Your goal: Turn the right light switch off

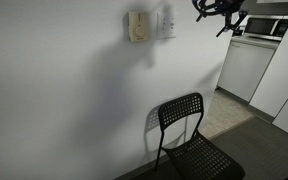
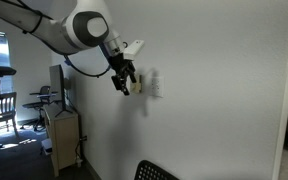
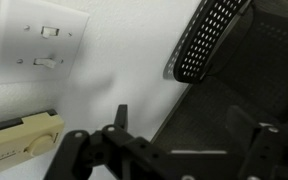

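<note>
Same wall (image 1: pixel 64 100) (image 2: pixel 214 90) is caught from afar in both exterior views; up close in wrist view, switch plate (image 3: pixel 39 45) at 10 o'clock.

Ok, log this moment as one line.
gripper: open, short of wall | right light switch: no contact | cream box: beside switch

On the wall, in an exterior view, the right light switch (image 1: pixel 167 22) sits just beside the dial box (image 1: pixel 136 26), with the box to its left. The pincer (image 1: pixel 217 10) hangs to the right of the switch, apart from it. The chair (image 1: pixel 189 130) stands on the floor below them, close to the wall. Further right, a microwave (image 1: pixel 269 27) sits above a cabinet (image 1: pixel 246 68). In the wrist view the switch lies above the box, with the chair to the right.
</note>
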